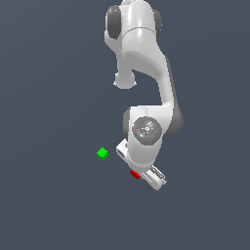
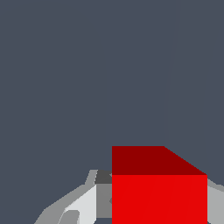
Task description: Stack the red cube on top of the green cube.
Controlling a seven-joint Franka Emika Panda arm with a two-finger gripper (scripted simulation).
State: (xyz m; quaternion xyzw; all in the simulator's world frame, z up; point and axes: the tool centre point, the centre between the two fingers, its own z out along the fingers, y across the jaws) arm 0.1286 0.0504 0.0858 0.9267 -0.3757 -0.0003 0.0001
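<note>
The red cube fills the space between my gripper's two grey fingers, with both its side faces flush against them and no gap showing. From the exterior view only a corner of the red cube peeks out from under the white hand of the gripper. The green cube lies alone on the dark floor, toward the exterior view's left of the hand and a few cube widths from the red one. It is out of the wrist view.
The white arm reaches down from the top of the exterior view and hides the floor beneath it. Plain dark grey floor surrounds both cubes.
</note>
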